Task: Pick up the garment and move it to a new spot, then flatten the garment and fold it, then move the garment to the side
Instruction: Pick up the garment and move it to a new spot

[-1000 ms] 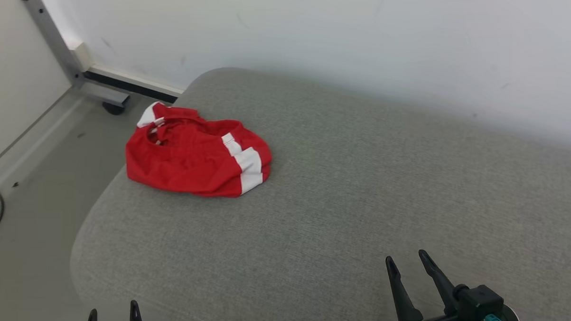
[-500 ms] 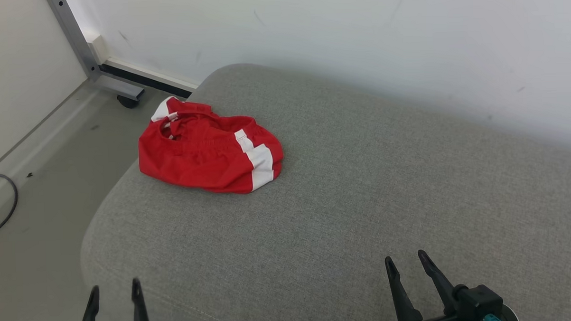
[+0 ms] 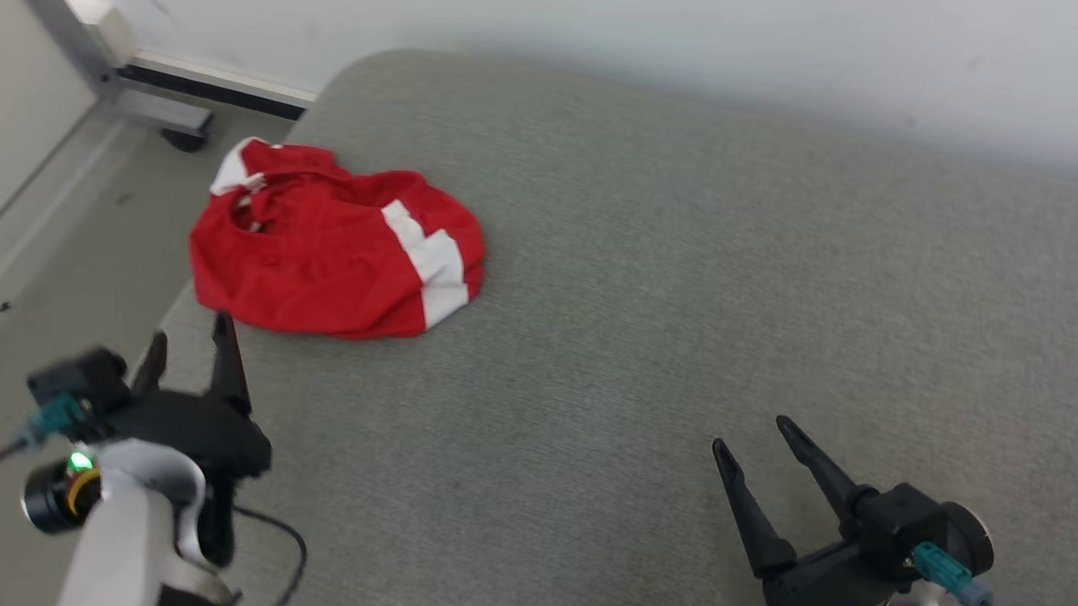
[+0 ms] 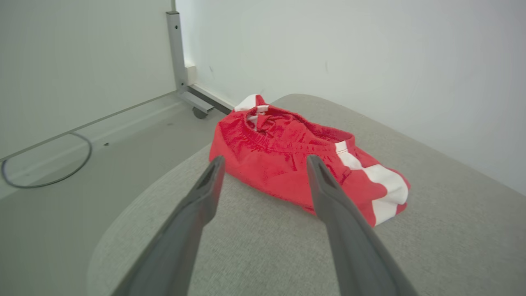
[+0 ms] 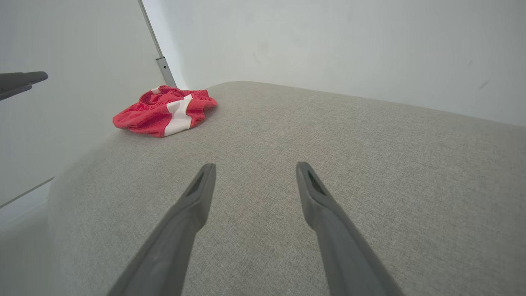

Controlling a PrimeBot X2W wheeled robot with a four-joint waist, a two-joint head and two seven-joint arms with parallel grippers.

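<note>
The red garment (image 3: 322, 257) with its white stripes lies crumpled at the far left corner of the padded grey worktop (image 3: 637, 291), its left edge close to the drop to the floor (image 3: 53, 266). It has not moved on the fabric over the last second. Its slide in the head view comes from my camera swinging.

What has changed is the left arm. A second ago only the fingertips showed at the bottom of the head view. Now the left pincer (image 3: 190, 331) has come up and forward and sits just near of the garment's near-left edge, not touching it. Its fingers are spread wide with nothing between them. In the left wrist view they frame the waistband side of the cloth.

The right pincer (image 3: 750, 432) is released too and holds nothing. It hovers over bare worktop at the near right, well apart from the garment, about where it was.

I judge the first step, the pick-up, is just starting, with the left arm lined up to reach. The cloth is bunched, so a pinch will likely take several layers.
</note>
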